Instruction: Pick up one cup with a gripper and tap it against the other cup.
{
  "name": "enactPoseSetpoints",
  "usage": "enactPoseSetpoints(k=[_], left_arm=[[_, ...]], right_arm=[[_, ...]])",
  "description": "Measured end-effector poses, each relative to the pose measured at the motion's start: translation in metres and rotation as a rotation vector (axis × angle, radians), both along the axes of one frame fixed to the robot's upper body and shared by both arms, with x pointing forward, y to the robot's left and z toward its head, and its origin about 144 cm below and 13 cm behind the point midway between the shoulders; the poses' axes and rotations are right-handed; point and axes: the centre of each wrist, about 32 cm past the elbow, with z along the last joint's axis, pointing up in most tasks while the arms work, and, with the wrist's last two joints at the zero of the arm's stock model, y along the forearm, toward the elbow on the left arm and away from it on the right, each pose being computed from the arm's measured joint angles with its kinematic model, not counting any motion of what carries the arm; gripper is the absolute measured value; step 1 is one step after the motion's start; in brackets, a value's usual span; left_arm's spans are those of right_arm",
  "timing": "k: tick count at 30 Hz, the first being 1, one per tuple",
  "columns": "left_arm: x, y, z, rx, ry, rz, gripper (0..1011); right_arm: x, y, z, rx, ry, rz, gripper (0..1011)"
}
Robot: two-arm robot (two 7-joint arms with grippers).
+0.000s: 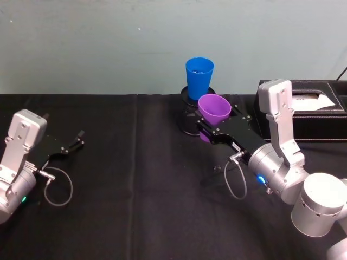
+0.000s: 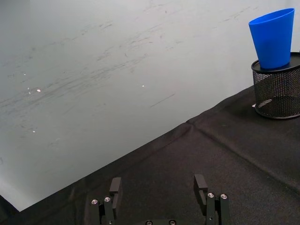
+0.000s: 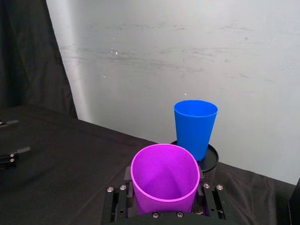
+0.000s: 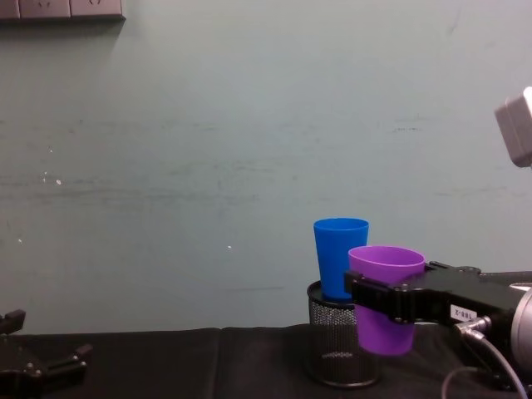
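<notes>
My right gripper point(image 1: 214, 127) is shut on the purple cup point(image 1: 213, 110) and holds it tilted above the black table. The blue cup point(image 1: 199, 77) stands upright on top of a black mesh holder point(image 1: 190, 116) just behind it. In the chest view the purple cup point(image 4: 385, 287) hangs in front of and to the right of the blue cup point(image 4: 340, 253). The right wrist view shows the purple cup point(image 3: 164, 180) between the fingers, a short way from the blue cup point(image 3: 195, 126). At the far left my left gripper point(image 1: 76, 142) hangs open above the cloth.
A black tissue box point(image 1: 309, 116) stands at the back right, close behind my right arm. The black cloth point(image 1: 135, 189) covers the table up to a pale wall. The mesh holder point(image 4: 337, 349) stands at the table's back middle.
</notes>
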Motion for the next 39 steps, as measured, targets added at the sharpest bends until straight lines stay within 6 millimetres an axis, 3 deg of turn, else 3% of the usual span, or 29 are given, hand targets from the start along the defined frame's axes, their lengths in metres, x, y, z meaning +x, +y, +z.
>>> enactPoseSetpoints(k=[39], left_arm=[[0.0, 0.0, 0.0, 0.0, 0.0, 0.0, 1000]], right_arm=[[0.0, 0.0, 0.0, 0.0, 0.0, -0.002, 722]])
